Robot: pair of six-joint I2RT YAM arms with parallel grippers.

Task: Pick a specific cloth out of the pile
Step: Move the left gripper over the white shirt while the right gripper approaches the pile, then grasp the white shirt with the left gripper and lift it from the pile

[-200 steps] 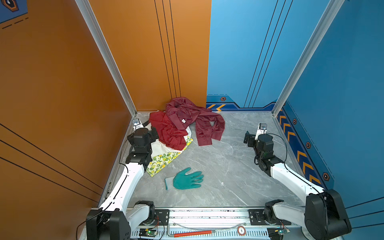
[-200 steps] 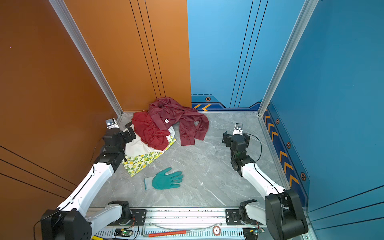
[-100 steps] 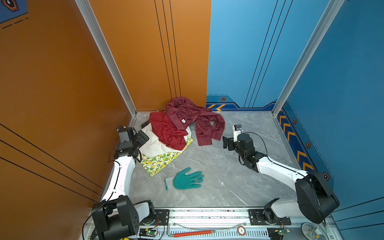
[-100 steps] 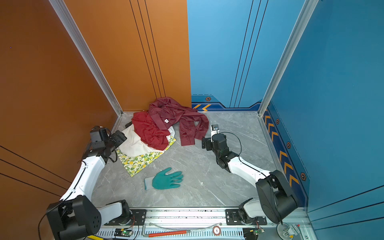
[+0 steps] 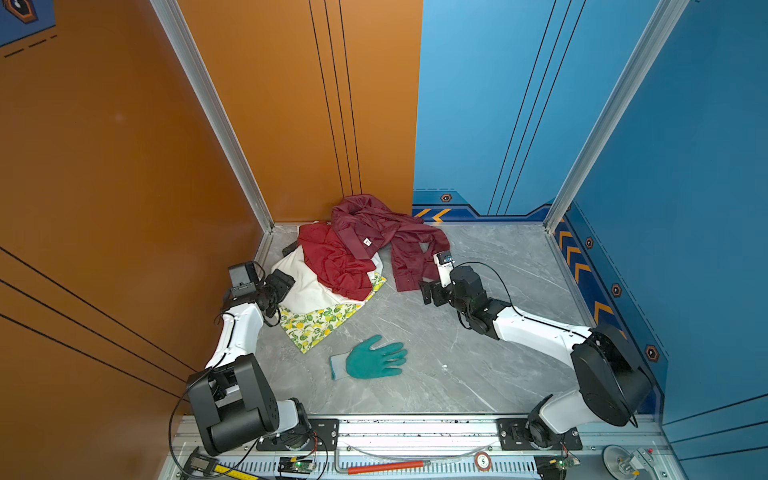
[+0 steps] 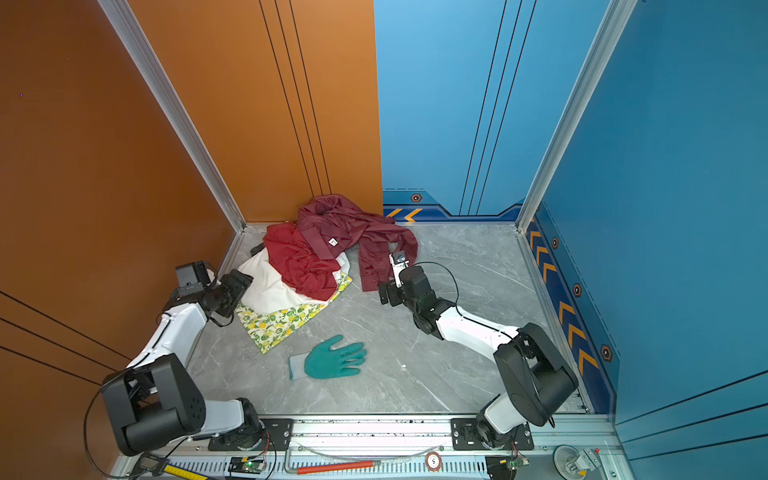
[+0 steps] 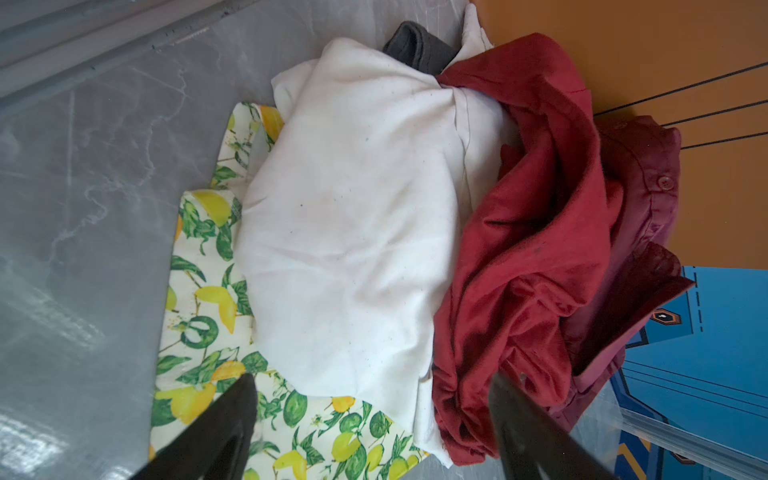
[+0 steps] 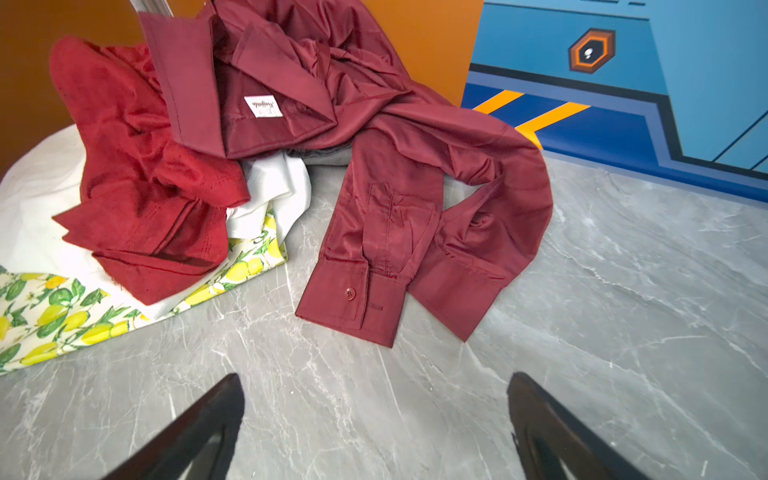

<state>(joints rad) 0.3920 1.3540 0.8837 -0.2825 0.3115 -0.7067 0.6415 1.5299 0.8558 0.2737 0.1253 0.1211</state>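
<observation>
Against the far left corner of the table (image 5: 478, 332), the pile (image 5: 357, 249) heaps several fabrics. The wanted white garment (image 7: 353, 228) lies low on the pile's left side, bare toward the table's left edge. The maroon satin shirt (image 8: 374, 145) and the red cloth (image 7: 532, 249) weigh down its far part, and the lemon-print cloth (image 7: 199, 311) is spread under its near edge. The left gripper (image 7: 372, 376) hangs just beside that bare white area, jaws apart and holding nothing. A good pinch, I judge, takes a raised white fold clear of the lemon print and the red hem, then draws toward the left edge so the red cloth slides off. The right gripper (image 8: 374, 377), jaws wide and empty over bare table near the shirt's cuff, could pin the maroon sleeve. The dark grey piece (image 7: 419, 45) tucked at the far side may drag along.
</observation>
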